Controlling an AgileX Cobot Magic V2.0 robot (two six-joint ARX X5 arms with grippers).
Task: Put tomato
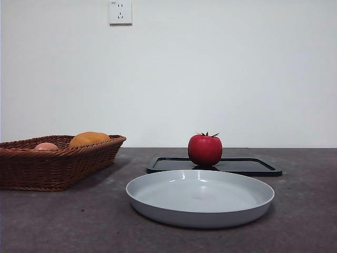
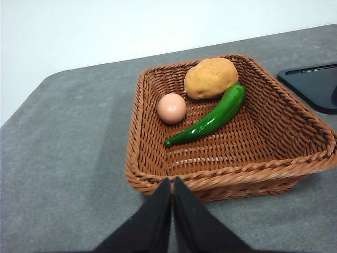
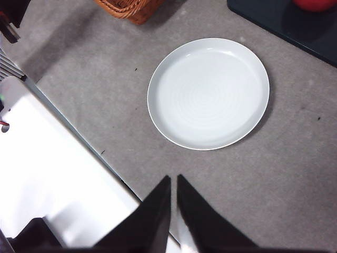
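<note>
Grey table (image 1: 305,211), tomato (image 1: 205,149) on black tray (image 1: 263,167), far from both pinched-together, empty claws (image 3: 174,182).

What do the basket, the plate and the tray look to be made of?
The basket looks like woven wicker or rattan: brown strands with a braided rim. The plate seems smooth plastic or glazed ceramic, pale grey with a soft sheen; the pictures cannot settle which. The tray under the tomato looks like black plastic, flat with a low raised rim and a slight gloss.
</note>
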